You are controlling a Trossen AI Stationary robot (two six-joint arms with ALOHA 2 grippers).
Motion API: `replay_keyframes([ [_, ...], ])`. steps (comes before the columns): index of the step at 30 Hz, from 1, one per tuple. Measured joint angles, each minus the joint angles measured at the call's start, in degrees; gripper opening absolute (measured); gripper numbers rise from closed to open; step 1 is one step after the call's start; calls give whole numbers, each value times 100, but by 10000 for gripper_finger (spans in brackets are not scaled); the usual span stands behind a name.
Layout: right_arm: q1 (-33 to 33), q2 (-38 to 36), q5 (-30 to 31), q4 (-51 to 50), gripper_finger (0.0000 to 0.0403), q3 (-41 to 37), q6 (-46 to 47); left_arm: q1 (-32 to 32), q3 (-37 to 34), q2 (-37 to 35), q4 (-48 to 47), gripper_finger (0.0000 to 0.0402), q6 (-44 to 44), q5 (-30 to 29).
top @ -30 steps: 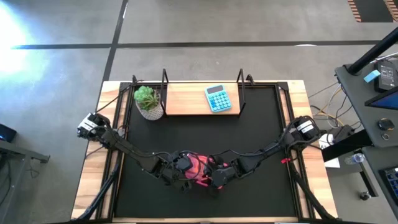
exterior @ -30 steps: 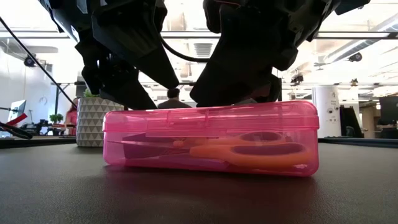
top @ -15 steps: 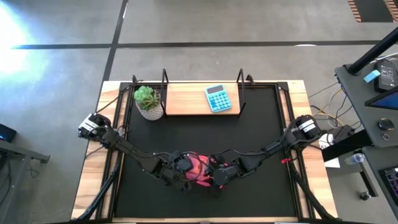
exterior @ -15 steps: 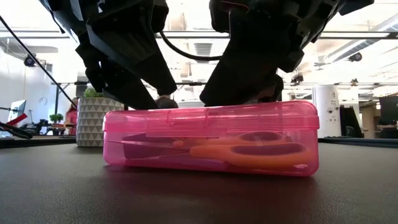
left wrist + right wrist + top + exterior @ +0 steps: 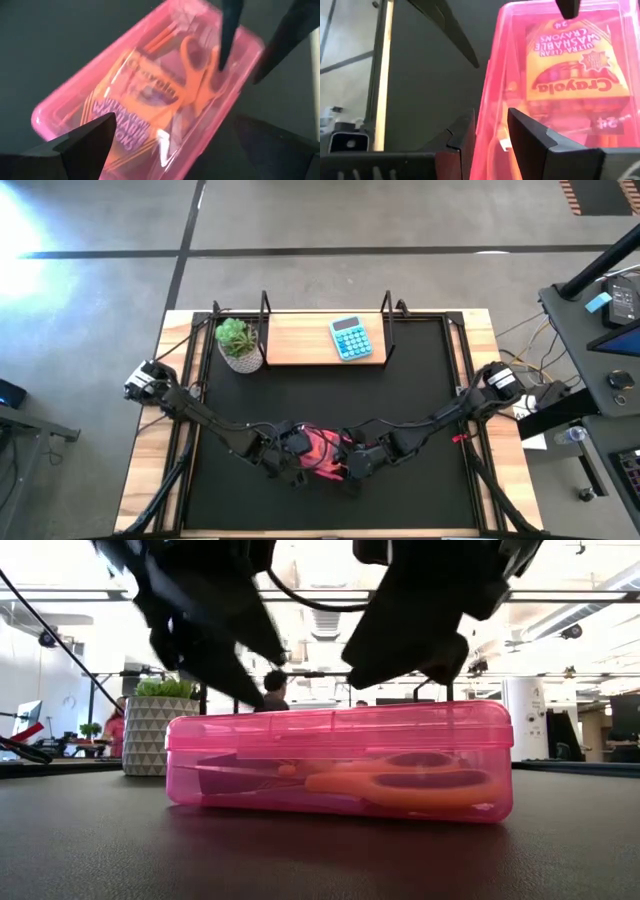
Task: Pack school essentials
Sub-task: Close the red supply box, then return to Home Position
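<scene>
**Clerk:** Two claws are hanging over one pink case [image 5: 340, 765], which is sitting shut on the black tabletop [image 5: 420, 395] near its front edge, between the arms. Through the lid you are seeing the crayon box [image 5: 142, 102] and the orange-handled scissors [image 5: 400, 785].

**Operator:** And the claws?

**Clerk:** Your left claw [image 5: 170, 145] is hovering spread wide above the case, touching nothing. Your right claw [image 5: 490, 131] is poised at the case's edge with only a narrow gap between its fingers, pinching nothing.

**Operator:** Which step are you logging?

**Clerk:** Packing is looking finished, with the lid down; you are likely at the closing or release step. I cannot tell whether the latch has caught. The next move is calling for a clean lift straight up on both arms, so neither finger drags the case. The calculator [image 5: 351, 338] is sitting on the rear shelf and the potted plant on the black tabletop to the left of it.
</scene>
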Motion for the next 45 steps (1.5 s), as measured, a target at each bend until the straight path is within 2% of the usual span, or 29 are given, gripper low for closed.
replay_keyframes([
  [6, 101, -95, 28, -105, 109, 1, 35, -9, 95, -62, 46, 389, 29, 108],
  [10, 177, -354, 16, -256, 109, 5, 33, -9, 178, -290, 88, 389, 190, 447],
  [16, 284, -1139, 70, -887, 109, 22, -370, -51, 99, -1101, 80, 389, 718, 680],
  [19, 412, -1550, 328, -1238, 109, 20, -561, -100, 6, -1672, 15, 389, 948, 655],
  [22, 608, -1966, 885, -1471, 109, -22, -737, -192, -47, -2277, -210, 389, 1115, 336],
  [27, 969, -2639, 1685, -1512, 109, -332, -1019, -527, -157, -3298, -615, 389, 1289, -577],
  [35, 1163, -3780, 1709, -970, 109, -1394, -1057, -1162, -685, -4691, -566, 389, 1573, -1433],
  [39, 1163, -4382, 1706, -480, 109, -2119, -1061, -1252, -1009, -5138, -573, 389, 1574, -1524],
  [45, 1163, -5299, 1705, 94, 109, -3192, -1001, -1250, -1675, -5579, -277, 389, 1529, -2234],
])
